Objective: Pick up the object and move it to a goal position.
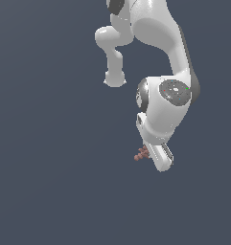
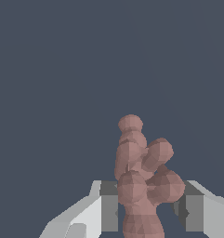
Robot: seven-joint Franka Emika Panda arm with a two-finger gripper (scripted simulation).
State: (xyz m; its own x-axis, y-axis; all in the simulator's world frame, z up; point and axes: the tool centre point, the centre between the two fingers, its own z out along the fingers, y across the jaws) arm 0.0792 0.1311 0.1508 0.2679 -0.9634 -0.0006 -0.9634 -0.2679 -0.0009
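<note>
gripper (image 2: 148, 211) is clenching the object (image 2: 143, 174) between its pads | object is sticking out past the fingertips, a knobbly lump | arm (image 1: 160, 57) is hanging over plain grey ground | risk: uneven bumps giving poor contact, object likely slipping or twisting out during transport

A simulated scene, not a real room: flat, uniform slate-blue background (image 1: 50, 182) filling both views, with no walls, furniture or floor edge. Smooth, faceted rendering on the white arm (image 1: 160, 28) and on the lumpy reddish-brown object (image 2: 141, 172). Bare test setting for a robot, nothing homely or workshop-like to be seen.
</note>
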